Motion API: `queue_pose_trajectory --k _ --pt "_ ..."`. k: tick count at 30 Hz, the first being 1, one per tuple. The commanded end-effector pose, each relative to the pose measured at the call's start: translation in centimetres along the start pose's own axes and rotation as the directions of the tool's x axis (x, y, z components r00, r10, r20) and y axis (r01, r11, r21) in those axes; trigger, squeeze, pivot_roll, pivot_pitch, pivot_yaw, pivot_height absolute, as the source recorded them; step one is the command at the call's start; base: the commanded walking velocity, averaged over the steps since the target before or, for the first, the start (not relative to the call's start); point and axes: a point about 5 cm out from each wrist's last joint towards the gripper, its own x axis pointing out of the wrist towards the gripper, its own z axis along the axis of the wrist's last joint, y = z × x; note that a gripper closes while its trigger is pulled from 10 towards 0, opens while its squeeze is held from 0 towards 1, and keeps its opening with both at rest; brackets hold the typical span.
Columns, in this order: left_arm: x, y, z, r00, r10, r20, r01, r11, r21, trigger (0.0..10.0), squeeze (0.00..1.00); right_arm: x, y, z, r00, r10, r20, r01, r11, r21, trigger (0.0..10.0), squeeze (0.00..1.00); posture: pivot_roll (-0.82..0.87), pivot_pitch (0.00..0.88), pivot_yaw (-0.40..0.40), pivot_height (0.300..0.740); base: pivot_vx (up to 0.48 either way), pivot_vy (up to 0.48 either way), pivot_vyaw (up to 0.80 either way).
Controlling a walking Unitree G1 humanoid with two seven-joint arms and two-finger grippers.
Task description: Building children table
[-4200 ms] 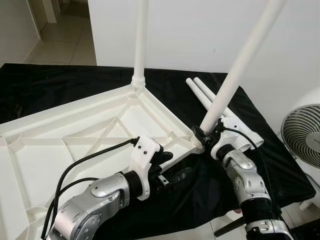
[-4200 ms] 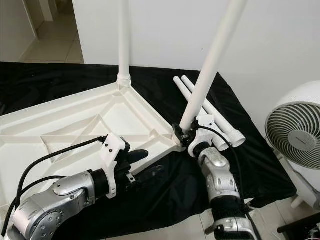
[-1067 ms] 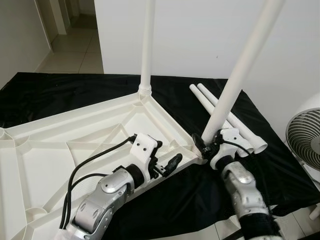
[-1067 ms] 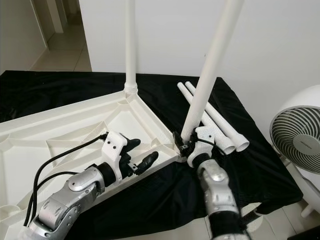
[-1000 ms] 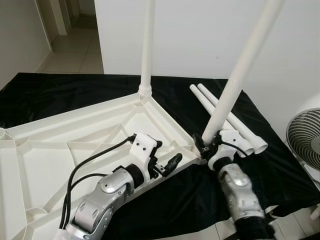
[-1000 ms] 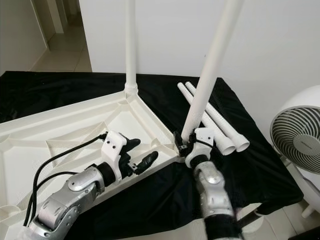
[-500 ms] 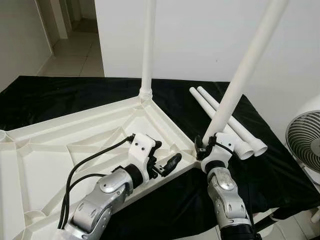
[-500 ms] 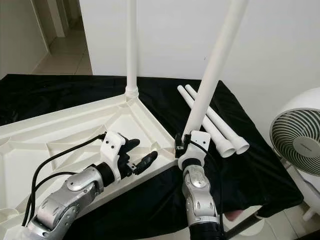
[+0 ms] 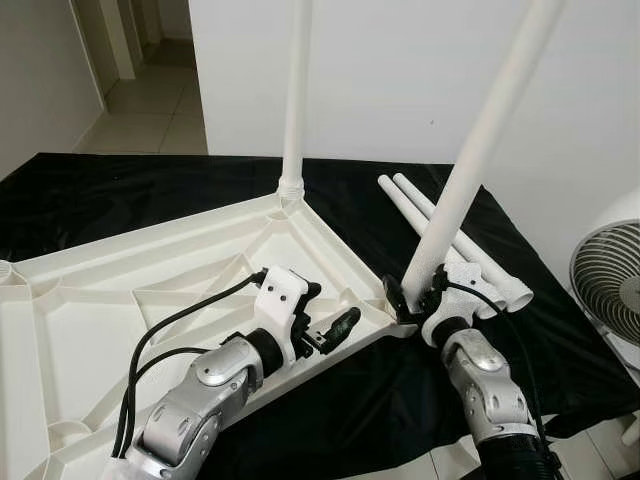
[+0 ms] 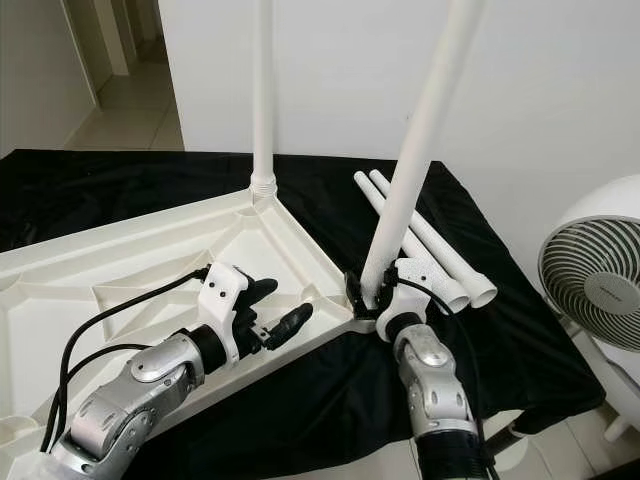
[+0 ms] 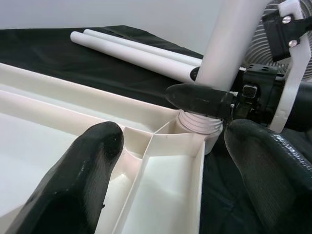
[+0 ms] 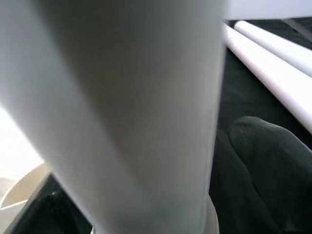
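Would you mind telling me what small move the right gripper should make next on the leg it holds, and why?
Probably keep turning the tilted leg into the corner socket while easing it upright. The right gripper is clamped at its base, yet it leans, unlike the far leg, which stands straight. The left gripper, open, hovers above the tabletop near that corner and could steady it.

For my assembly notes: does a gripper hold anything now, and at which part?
The right gripper holds the tilted table leg at its bottom end, by the tabletop corner socket. The left gripper is open.
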Motion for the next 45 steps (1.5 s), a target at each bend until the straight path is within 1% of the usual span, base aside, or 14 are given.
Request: queue_pose_trajectory --k 1,15,16,17,18,20,23,30,33,36,38,40,42,45 --pt "-0.2 -0.5 -0.2 0.994 -0.111 -0.013 0.111 0.994 -0.004 10.0 0.0 0.0 0.2 0.1 1.0 0.028 0.011 -0.028 1.0 0.01 10.0 0.0 0.04 0.0 -0.055 0.74 0.0 0.0 0.0" --pt "-0.3 -0.5 -0.3 0.994 -0.108 -0.015 0.108 0.994 -0.005 10.0 0.0 -0.1 0.8 0.0 0.991 0.133 0.024 -0.133 0.991 0.032 10.0 0.0 0.04 0.0 -0.054 0.74 0.0 0.0 0.0" --pt "-0.4 -0.5 -0.2 0.993 -0.115 -0.019 0.115 0.993 -0.004 10.0 0.0 -0.1 0.4 0.2 0.971 0.239 0.032 -0.238 0.971 -0.028 10.0 0.0 0.04 0.0 -0.035 0.74 0.0 0.0 0.0" --pt "-0.4 -0.4 -0.1 0.992 -0.126 -0.024 0.126 0.992 0.0 10.0 0.0 0.0 -0.6 0.4 0.929 0.369 0.012 -0.365 0.924 -0.116 10.0 0.0 0.04 0.0 -0.033 0.74 0.0 0.0 0.0" --pt "-0.4 -0.4 -0.1 0.992 -0.126 -0.024 0.126 0.992 0.0 10.0 0.0 0.0 -0.6 0.4 0.929 0.369 0.012 -0.365 0.924 -0.116 10.0 0.0 0.04 0.0 -0.033 0.74 0.0 0.0 0.0" --pt "-0.4 -0.4 0.0 0.991 -0.129 -0.026 0.129 0.992 0.003 10.0 0.0 0.1 -1.0 0.4 0.91 0.414 -0.012 -0.41 0.899 -0.155 10.0 0.0 0.04 0.0 -0.033 0.74 0.0 0.0 0.0" --pt "-0.4 -0.3 0.0 0.991 -0.128 -0.026 0.128 0.992 0.003 10.0 0.0 0.2 -1.2 0.4 0.905 0.425 -0.027 -0.424 0.89 -0.166 10.0 0.0 0.04 0.0 -0.033 0.74 0.0 0.0 0.0" --pt "-0.5 -0.3 0.1 0.992 -0.123 -0.023 0.124 0.992 0.002 10.0 0.0 0.4 -1.8 0.4 0.905 0.422 -0.047 -0.423 0.888 -0.181 10.0 0.0 0.05 0.0 -0.038 0.74 0.0 0.0 0.0" --pt "-0.6 -0.3 0.2 0.993 -0.12 -0.021 0.12 0.993 -0.002 10.0 0.0 0.5 -1.5 0.5 0.912 0.409 -0.019 -0.407 0.9 -0.157 10.0 0.0 0.06 0.0 -0.038 0.74 0.0 0.0 0.0" --pt "-0.6 -0.3 0.2 0.993 -0.117 -0.02 0.117 0.993 -0.004 10.0 0.0 0.5 -1.0 0.6 0.935 0.354 0.033 -0.349 0.931 -0.105 10.0 0.0 0.06 0.0 -0.039 0.74 0.0 0.0 0.0" --pt "-0.6 -0.3 0.2 0.993 -0.117 -0.02 0.117 0.993 -0.004 10.0 0.0 0.5 -1.0 0.6 0.935 0.354 0.033 -0.349 0.931 -0.105 10.0 0.0 0.06 0.0 -0.039 0.74 0.0 0.0 0.0" --pt "-0.5 -0.3 0.4 0.994 -0.111 -0.014 0.111 0.994 -0.006 10.0 0.0 0.6 0.4 0.5 0.971 0.21 0.111 -0.206 0.977 -0.047 10.0 0.0 0.06 0.0 -0.043 0.74 0.0 0.0 0.0" --pt "-0.5 -0.3 0.4 0.994 -0.11 -0.012 0.11 0.994 -0.009 10.0 0.0 0.5 1.0 0.4 0.973 0.19 0.13 -0.188 0.982 -0.03 10.0 0.0 0.05 0.0 -0.038 0.74 0.0 0.0 0.0" --pt "-0.4 -0.3 0.4 0.994 -0.113 -0.011 0.112 0.994 -0.014 10.0 0.0 0.5 1.3 0.3 0.973 0.184 0.14 -0.184 0.983 -0.016 10.0 0.0 0.04 0.0 -0.03 0.74 0.0 0.0 0.0"
